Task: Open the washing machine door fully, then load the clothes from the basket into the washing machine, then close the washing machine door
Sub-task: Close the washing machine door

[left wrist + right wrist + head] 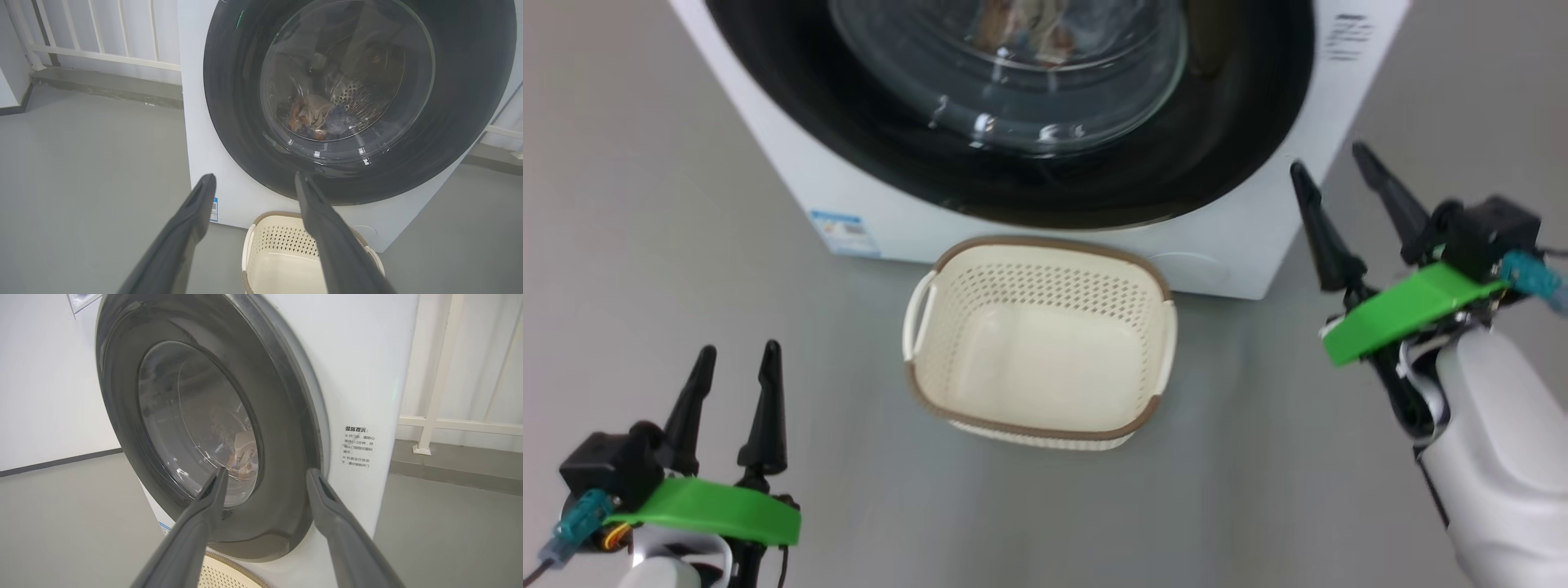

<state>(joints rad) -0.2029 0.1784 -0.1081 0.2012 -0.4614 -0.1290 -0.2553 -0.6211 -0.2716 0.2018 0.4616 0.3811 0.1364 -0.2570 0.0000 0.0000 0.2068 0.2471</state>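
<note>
The washing machine point(1241, 245) stands ahead with its glossy black washing machine door point(1013, 180) lying against its front. Through the glass bowl point(347, 77) the clothes point(314, 116) lie in the steel drum. The cream basket point(1039, 343) sits on the floor before the machine, with nothing in it. My left gripper point(737, 359) hovers open at the lower left, well clear of the basket. My right gripper point(1331, 159) stands open beside the machine's right front corner, its fingers point(212, 498) aimed at the door's right rim point(294, 465), nothing between them.
A grey floor point(645, 245) spreads around the machine. A white railing point(102, 41) runs behind it on the left, and another railing point(449, 416) past its right side. A warning label point(356, 446) sits on the machine's front, and a blue label point(843, 230) at its lower corner.
</note>
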